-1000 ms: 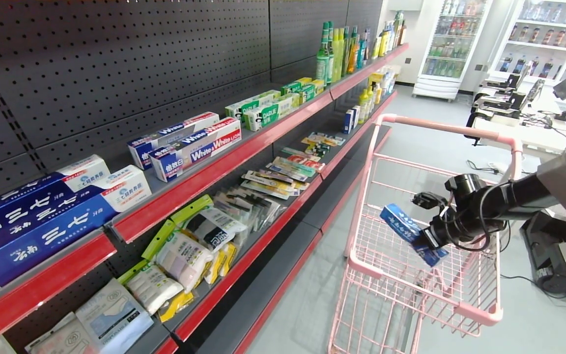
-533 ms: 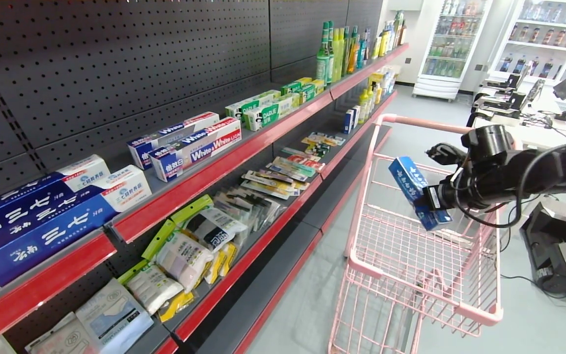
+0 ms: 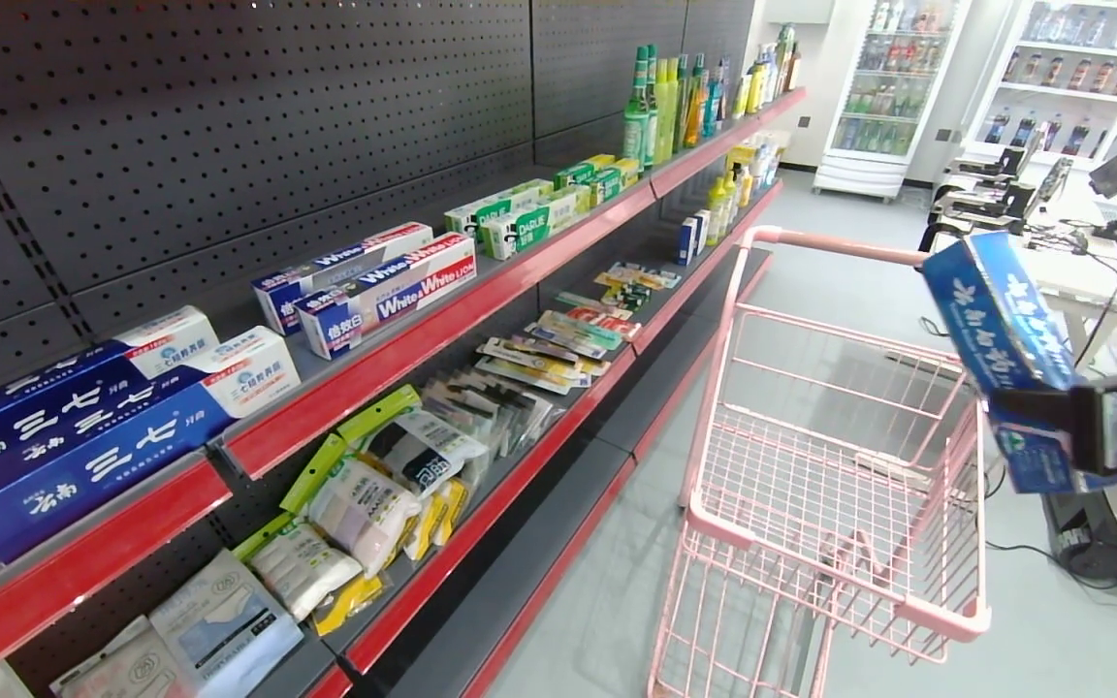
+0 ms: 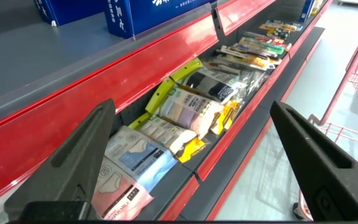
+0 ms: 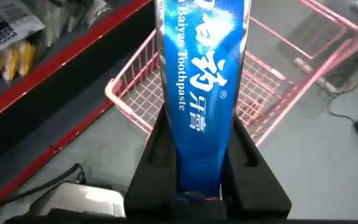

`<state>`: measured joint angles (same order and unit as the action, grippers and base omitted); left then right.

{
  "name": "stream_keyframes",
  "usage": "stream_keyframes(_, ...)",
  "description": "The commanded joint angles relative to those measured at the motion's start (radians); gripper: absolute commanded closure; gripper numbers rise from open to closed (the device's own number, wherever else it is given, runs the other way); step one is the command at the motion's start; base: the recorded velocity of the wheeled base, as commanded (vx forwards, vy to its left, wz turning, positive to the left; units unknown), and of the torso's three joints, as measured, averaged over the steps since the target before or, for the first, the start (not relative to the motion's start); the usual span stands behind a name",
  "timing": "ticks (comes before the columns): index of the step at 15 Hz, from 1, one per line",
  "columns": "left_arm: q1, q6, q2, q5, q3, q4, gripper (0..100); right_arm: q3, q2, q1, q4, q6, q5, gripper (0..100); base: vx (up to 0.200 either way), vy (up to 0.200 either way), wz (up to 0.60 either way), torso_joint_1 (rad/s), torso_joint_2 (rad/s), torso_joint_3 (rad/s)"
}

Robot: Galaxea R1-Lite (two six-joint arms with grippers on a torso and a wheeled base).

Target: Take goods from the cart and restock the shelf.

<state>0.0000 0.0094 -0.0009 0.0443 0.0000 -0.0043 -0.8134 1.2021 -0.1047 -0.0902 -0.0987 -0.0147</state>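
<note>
**Restocking, transfer stage: box out of the cart, not yet on the shelf.**
The right tool (image 5: 199, 163) pinches a blue toothpaste box (image 3: 1000, 334), held on end beside the cart (image 3: 840, 245) and well apart from the shelf (image 3: 403, 354). Different boxes (image 3: 83, 446) lie on the top tier. The left tool (image 4: 191, 118) hangs spread near the middle tier. Placement remains.
</note>
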Motion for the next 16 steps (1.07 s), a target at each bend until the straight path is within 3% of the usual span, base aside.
stream_keyframes(1,0.000,0.000,0.001,0.000,0.000,0.000,0,0.181,-0.332,0.040,-0.006,-0.022,-0.071,100,0.000,0.000,0.00,0.000,0.00,0.000)
stream_keyframes(3,0.000,0.000,0.001,0.000,0.000,0.000,0,0.287,-0.461,0.094,-0.005,-0.101,-0.087,100,0.000,0.000,0.00,0.000,0.00,0.000)
stream_keyframes(7,0.000,0.000,0.001,0.002,0.000,0.000,0,0.309,-0.566,0.151,-0.008,-0.188,-0.088,100,0.000,0.000,0.00,0.024,-0.06,-0.027)
stream_keyframes(16,0.000,0.000,0.001,0.000,0.000,0.000,0,0.312,-0.566,0.165,-0.040,-0.213,-0.083,100,0.000,0.000,0.00,0.216,-0.46,-0.252)
